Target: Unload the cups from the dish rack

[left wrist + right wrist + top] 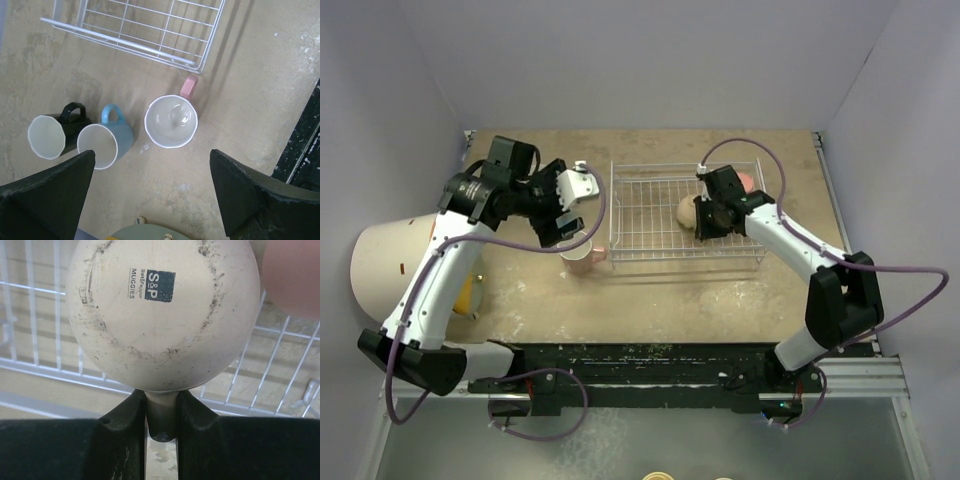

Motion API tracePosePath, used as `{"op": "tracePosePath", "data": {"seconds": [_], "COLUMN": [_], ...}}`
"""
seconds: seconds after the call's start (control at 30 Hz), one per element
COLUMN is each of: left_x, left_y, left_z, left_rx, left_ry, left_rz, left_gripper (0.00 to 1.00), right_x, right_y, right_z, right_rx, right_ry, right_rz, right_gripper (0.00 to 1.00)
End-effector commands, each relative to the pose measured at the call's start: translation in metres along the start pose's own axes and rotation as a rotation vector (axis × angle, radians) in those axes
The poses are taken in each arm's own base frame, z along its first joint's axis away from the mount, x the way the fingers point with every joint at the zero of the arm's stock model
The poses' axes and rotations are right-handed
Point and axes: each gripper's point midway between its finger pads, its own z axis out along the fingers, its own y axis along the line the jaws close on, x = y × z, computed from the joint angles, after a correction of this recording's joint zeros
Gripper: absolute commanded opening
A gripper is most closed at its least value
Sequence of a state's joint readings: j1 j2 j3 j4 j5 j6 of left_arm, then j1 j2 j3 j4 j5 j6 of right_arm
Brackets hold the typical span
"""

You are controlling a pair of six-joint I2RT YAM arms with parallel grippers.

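The white wire dish rack (pixel 650 215) sits mid-table. My right gripper (pixel 705 218) is shut on the handle of the rounded tan mug (pixel 686 212), which is upside down in the rack's middle; its base (pixel 162 310) fills the right wrist view, the handle between the fingers (pixel 125 420). The coral tumbler (pixel 748 182) lies behind it, also in the right wrist view (pixel 292 275). My left gripper (pixel 152 187) is open above the table left of the rack. Below it stand the pale pink mug (pixel 171 121), the light blue mug (pixel 105 142) and the black mug (pixel 52 134). The pink mug (pixel 582 258) shows from above.
The big white cylinder with an orange face (pixel 390 265) lies at the left edge beside the left arm. The rack's near-left corner (pixel 197 67) is just right of the pink mug. A black rail (pixel 650 365) runs along the table's front edge.
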State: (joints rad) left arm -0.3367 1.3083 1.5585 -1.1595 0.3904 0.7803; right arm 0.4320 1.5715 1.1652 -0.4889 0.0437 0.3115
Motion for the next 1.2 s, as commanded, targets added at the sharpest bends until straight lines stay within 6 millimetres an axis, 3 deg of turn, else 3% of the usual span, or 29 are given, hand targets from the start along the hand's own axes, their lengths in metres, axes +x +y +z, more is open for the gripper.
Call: {"op": "tracePosePath", "data": {"seconds": [0.0, 0.17, 0.33, 0.47, 0.63, 0.77, 0.93, 1.17], "left_x": [-0.024, -0.036, -0.057, -0.065, -0.082, -0.094, -0.102, -0.106], "left_y": [0.007, 0.008, -0.004, -0.005, -0.002, 0.013, 0.015, 0.012], "left_z": [-0.015, -0.026, -0.044, -0.049, -0.056, -0.066, -0.078, -0.091], "left_rx": [-0.067, -0.159, -0.215, -0.263, -0.336, -0.441, -0.518, -0.561], "left_ry": [-0.107, -0.215, -0.358, -0.417, -0.499, -0.526, -0.556, -0.589], "left_rz": [0.119, 0.284, 0.446, 0.543, 0.66, 0.714, 0.781, 0.783], "left_gripper": [0.99, 0.99, 0.99, 0.99, 0.99, 0.99, 0.98, 0.89], "right_x": [-0.079, -0.114, -0.13, -0.129, -0.113, -0.104, -0.094, -0.085], "right_y": [0.046, 0.089, 0.133, 0.166, 0.204, 0.222, 0.248, 0.273], "right_z": [-0.065, -0.116, -0.169, -0.218, -0.27, -0.293, -0.316, -0.323], "right_rx": [-0.213, -0.445, -0.717, -0.978, -1.281, -1.444, -1.606, -1.64], "right_ry": [-0.268, -0.352, -0.405, -0.423, -0.391, -0.337, -0.286, -0.244], "right_rz": [0.035, 0.088, 0.149, 0.229, 0.319, 0.368, 0.389, 0.367], "right_gripper": [0.0, 0.0, 0.0, 0.0, 0.0, 0.0, 0.0, 0.0]}}
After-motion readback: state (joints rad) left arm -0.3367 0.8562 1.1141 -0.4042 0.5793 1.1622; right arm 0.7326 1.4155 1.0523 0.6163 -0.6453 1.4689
